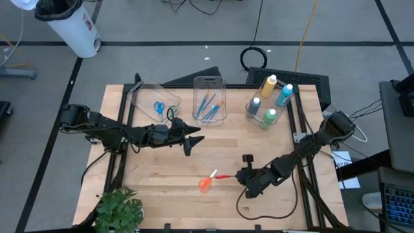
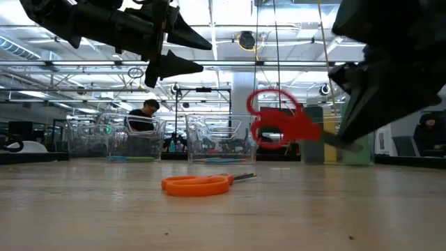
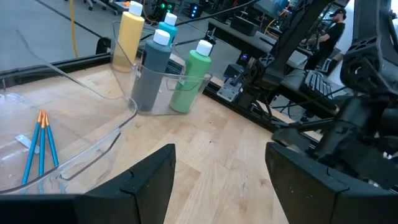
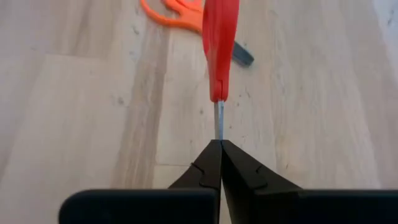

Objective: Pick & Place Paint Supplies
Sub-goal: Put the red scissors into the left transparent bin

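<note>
Two scissors remain: right gripper (image 4: 219, 146) pinches red scissors (image 4: 220, 43) by the slippery blade tip; light, stiff, orange scissors (image 1: 207, 182) at nine o'clock.

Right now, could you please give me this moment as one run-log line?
right gripper: shut on red scissors blade, lifted | left gripper: open, above table | orange scissors: on table

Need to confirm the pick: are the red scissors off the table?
Yes: red scissors hang above the table, blades pinched in the shut right gripper.
</note>
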Controlling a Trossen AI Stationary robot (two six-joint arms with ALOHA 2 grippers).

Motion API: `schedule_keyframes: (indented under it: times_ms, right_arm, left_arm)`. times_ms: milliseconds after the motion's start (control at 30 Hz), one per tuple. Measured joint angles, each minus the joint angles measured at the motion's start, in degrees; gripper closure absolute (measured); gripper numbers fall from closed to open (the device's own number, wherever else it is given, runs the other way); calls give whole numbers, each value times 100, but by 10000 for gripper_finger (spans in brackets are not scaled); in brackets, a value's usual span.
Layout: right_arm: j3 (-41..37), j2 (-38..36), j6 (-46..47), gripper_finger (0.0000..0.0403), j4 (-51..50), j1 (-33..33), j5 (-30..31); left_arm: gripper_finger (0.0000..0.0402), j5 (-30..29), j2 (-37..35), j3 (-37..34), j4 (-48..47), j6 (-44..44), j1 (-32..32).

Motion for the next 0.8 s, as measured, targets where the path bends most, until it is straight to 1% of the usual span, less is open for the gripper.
schedule_keyframes:
  times_ms: [233, 367, 600, 700, 800]
  right_arm:
    - [3, -353, -155, 401, 17, 272, 573]
    - [4, -418, -258, 402, 11, 382, 1069]
    - [11, -426, -242, 402, 20, 391, 1899]
    - [11, -426, -199, 403, 24, 391, 2083]
    - [11, -426, -185, 403, 55, 391, 2061]
  left_arm:
    - [149, -2, 0, 0, 2, 0, 0]
    - [149, -2, 0, 0, 2, -1, 0]
    - [149, -2, 0, 0, 2, -15, 0]
    - [149, -2, 0, 0, 2, -3, 1]
    - [149, -2, 0, 0, 2, -4, 0]
